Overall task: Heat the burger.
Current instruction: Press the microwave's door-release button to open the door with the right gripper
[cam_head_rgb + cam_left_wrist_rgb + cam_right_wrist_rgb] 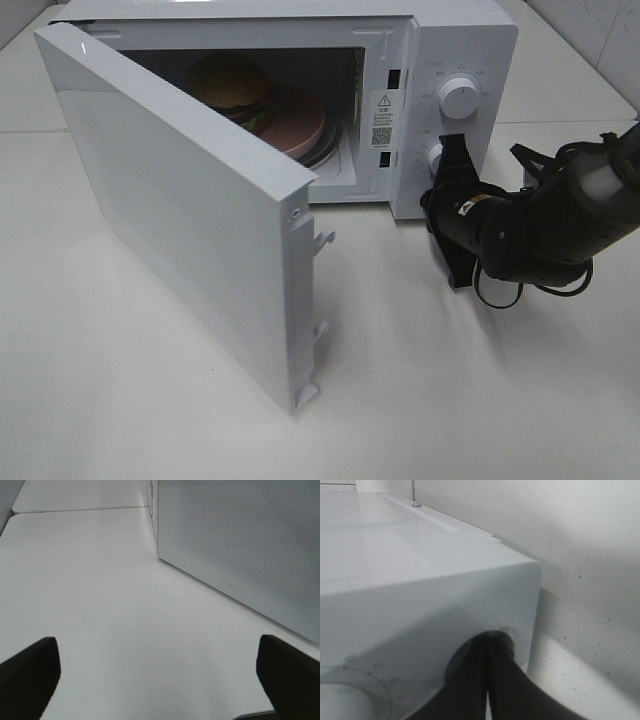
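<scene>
Burger (232,88): on plate (303,130), inside open microwave (470,40). Right gripper (447,152): jaws together, by lower knob (433,156). Left gripper (157,650): jaws apart, empty.

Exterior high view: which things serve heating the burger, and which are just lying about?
In the job: small brown-bun burger, wide pink round plate, white microwave with open door, lower white knob, shut right gripper.
Lying about: upper white knob, white table, open left gripper.
</scene>
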Motion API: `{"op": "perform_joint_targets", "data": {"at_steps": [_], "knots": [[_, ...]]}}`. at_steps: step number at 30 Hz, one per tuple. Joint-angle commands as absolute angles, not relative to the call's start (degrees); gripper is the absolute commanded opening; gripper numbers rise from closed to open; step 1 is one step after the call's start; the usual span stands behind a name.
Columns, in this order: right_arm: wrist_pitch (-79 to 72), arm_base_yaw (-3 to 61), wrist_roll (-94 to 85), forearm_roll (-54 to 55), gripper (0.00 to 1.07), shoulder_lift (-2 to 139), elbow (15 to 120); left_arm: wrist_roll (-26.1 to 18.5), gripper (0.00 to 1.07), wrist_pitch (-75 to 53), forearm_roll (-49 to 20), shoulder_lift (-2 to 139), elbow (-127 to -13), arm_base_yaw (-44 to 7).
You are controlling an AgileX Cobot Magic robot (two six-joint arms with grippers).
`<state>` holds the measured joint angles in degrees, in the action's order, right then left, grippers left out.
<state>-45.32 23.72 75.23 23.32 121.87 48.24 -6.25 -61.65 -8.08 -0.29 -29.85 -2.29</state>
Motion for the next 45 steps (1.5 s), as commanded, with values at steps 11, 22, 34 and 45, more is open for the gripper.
{"op": "perform_joint_targets", "data": {"at_steps": [11, 22, 34, 45], "knots": [[-52.43, 22.06, 74.89, 20.45, 0.01, 118.72, 50.82, -6.13, 1.02, -61.59, -8.25, -0.52, -29.74, -2.18], [-51.97, 23.43, 76.66, 20.0, 0.01, 118.54, 47.27, -6.13, 1.02, -61.59, -8.19, -0.52, -29.74, -2.18], [-51.22, 24.24, 77.12, 20.23, 0.01, 118.54, 43.89, -6.13, 1.02, -61.59, -8.19, -0.52, -29.74, -2.18], [-49.56, 25.44, 77.81, 20.05, 0.01, 118.54, 41.88, -6.13, 1.02, -61.59, -8.19, -0.52, -29.74, -2.18]]}}
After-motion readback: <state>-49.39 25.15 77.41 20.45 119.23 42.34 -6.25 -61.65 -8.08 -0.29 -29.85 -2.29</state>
